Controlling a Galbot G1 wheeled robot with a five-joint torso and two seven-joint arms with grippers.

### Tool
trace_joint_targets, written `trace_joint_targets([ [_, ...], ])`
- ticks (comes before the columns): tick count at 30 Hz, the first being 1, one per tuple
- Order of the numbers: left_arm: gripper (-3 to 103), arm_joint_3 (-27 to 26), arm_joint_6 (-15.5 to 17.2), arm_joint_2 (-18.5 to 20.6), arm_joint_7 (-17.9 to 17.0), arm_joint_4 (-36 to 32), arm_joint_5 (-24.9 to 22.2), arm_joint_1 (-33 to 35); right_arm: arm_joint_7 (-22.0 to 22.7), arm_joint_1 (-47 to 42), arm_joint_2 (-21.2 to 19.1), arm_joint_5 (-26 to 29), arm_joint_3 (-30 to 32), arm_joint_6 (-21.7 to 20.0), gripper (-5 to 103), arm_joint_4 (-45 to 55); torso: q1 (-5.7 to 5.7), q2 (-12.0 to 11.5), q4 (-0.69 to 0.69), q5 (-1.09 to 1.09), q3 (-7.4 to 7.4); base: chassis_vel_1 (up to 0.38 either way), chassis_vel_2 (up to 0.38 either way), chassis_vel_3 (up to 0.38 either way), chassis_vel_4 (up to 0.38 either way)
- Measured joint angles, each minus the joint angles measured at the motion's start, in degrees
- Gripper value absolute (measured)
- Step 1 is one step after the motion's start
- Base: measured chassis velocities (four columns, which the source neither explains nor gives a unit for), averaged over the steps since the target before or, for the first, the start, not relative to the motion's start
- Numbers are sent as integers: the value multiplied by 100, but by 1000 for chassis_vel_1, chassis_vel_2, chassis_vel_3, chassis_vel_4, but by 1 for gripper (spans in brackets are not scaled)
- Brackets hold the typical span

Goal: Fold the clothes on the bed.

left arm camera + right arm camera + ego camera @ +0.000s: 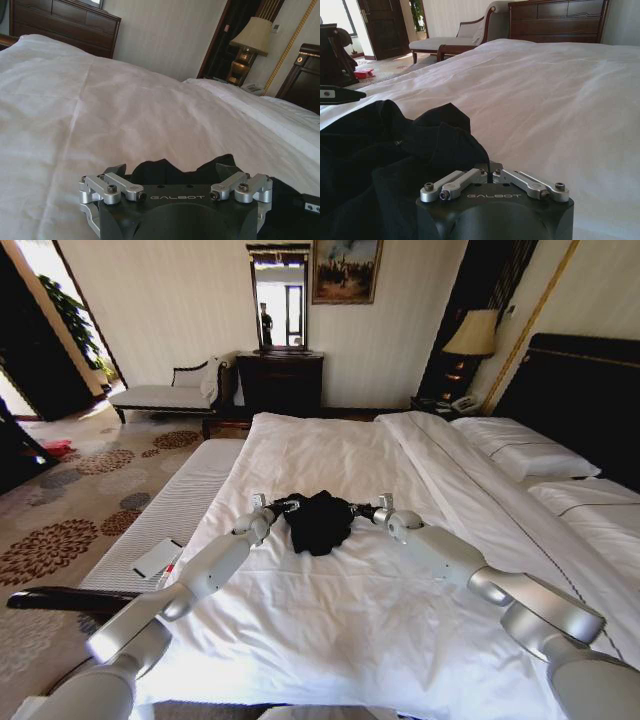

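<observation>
A: From the head, where's the shirt?
B: The crumpled black soft-fabric T-shirt (318, 521) lies mid-mattress on the large white-sheeted bed (330, 630), left gripper (289, 506) and right gripper (356, 509) at its two sides.
A: Left wrist?
B: Fingers spread over the black cloth.
A: Right wrist?
B: Its linkage is drawn together at the shirt's edge; whether it pinches fabric, I cannot tell

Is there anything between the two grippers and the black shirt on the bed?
Nothing visible. The left gripper and right gripper are already at opposite edges of the bunched shirt, which lies on the bare white sheet.
</observation>
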Motion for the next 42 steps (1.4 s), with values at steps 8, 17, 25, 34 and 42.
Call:
trace_joint_targets([
  [8,100,29,-13,-197,46,302,-4,-65,6,-9,-23,9,12,0,0,55,1,0,0,0,0,0,0,0,0],
  [17,100,59,-32,-361,84,435,60,-71,16,-25,-54,20,34,0,0,83,0,0,0,0,0,0,0,0,0],
  [25,100,-5,-46,-325,70,456,51,-9,18,-38,-73,23,44,-2,0,111,0,0,2,-1,0,0,0,0,0],
  [34,100,-64,-57,-318,56,493,50,19,23,-46,-69,30,44,-7,0,135,0,0,0,0,0,0,0,0,0],
  [42,100,17,-41,-287,45,411,26,62,40,36,-58,73,52,-16,0,103,0,0,0,-1,0,0,0,0,0],
])
